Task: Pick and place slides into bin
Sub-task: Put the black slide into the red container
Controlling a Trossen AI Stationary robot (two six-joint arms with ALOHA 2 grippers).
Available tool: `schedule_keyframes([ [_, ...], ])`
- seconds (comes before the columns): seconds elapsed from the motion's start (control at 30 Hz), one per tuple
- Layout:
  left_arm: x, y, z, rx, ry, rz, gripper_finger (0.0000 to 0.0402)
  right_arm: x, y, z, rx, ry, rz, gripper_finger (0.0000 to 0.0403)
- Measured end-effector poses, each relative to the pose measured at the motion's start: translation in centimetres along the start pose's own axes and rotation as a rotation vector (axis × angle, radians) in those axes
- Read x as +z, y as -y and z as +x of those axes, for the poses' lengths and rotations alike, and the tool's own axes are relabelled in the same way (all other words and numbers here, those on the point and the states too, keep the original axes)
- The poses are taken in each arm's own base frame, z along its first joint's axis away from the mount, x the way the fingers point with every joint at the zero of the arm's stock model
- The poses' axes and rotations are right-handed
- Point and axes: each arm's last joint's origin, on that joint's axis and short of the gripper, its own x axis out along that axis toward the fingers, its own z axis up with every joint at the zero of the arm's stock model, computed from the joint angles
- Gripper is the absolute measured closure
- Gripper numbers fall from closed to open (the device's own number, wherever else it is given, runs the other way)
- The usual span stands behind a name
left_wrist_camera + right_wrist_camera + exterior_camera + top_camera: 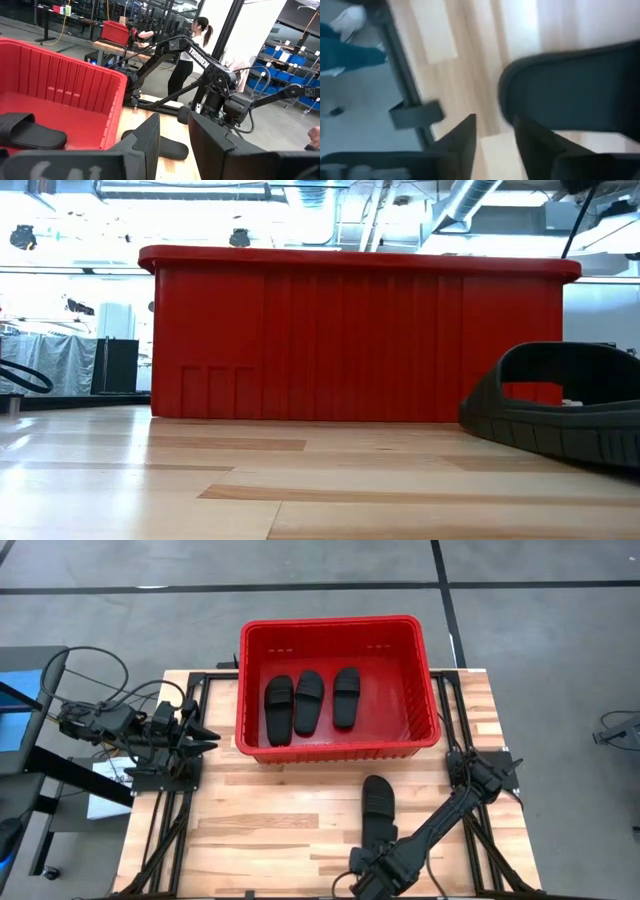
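The red bin (338,688) stands at the table's far middle, and three black slides (310,700) lie side by side on its floor. A fourth slide (378,805) lies sole-down on the wooden table in front of the bin; it also shows in the low view (560,405) and the right wrist view (570,85). My right gripper (362,870) is low by that slide's near end, at the table's front edge. Its fingers (495,145) are slightly apart and empty, beside the slide. My left gripper (212,738) waits left of the bin, open and empty (175,140).
The bin's tall slatted wall (350,340) rises just behind the loose slide. Black frame rails (160,830) run along the table's left and right sides. A person (192,50) stands in the room beyond the table, and a shoe (347,20) shows on the floor.
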Motion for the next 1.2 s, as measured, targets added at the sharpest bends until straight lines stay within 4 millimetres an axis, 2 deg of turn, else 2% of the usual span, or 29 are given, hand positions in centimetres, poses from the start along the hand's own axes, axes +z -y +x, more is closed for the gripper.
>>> schedule_keyframes([
  [0.23,0.0,0.0,0.0,0.0,-0.001,0.001,0.0308,0.7,0.4,0.2,-0.026,0.033,-0.018,0.0192],
  [0.33,0.0,0.0,0.0,0.0,-0.003,0.002,0.0308,1.0,0.5,1.0,-0.039,0.014,-0.02,0.0181],
  [0.47,-0.3,-0.1,0.0,0.007,-0.027,0.008,0.0308,1.6,0.2,2.9,-0.041,-0.015,-0.042,0.0185],
  [0.7,-0.4,-0.1,0.0,0.012,-0.045,0.011,0.0308,1.5,-0.1,8.5,-0.159,-0.132,-0.055,0.0211],
  [0.8,-0.4,-0.1,0.0,0.012,-0.044,0.006,0.0308,1.5,-0.2,9.7,-0.188,-0.148,-0.02,0.0224],
  [0.93,-0.4,-0.1,0.0,0.011,-0.045,0.005,0.0308,1.5,-0.2,9.8,-0.188,-0.148,0.021,0.0256],
  [1.0,-0.4,-0.1,0.0,0.011,-0.045,0.004,0.0308,1.6,-0.2,9.8,-0.187,-0.145,0.027,0.0289],
  [1.1,-0.4,-0.1,0.0,0.011,-0.045,0.005,0.0308,1.8,0.0,9.7,-0.184,-0.136,0.062,0.0362],
  [1.2,-0.4,-0.1,0.0,0.011,-0.045,0.005,0.0308,2.1,0.2,9.1,-0.16,-0.131,0.079,0.0385],
])
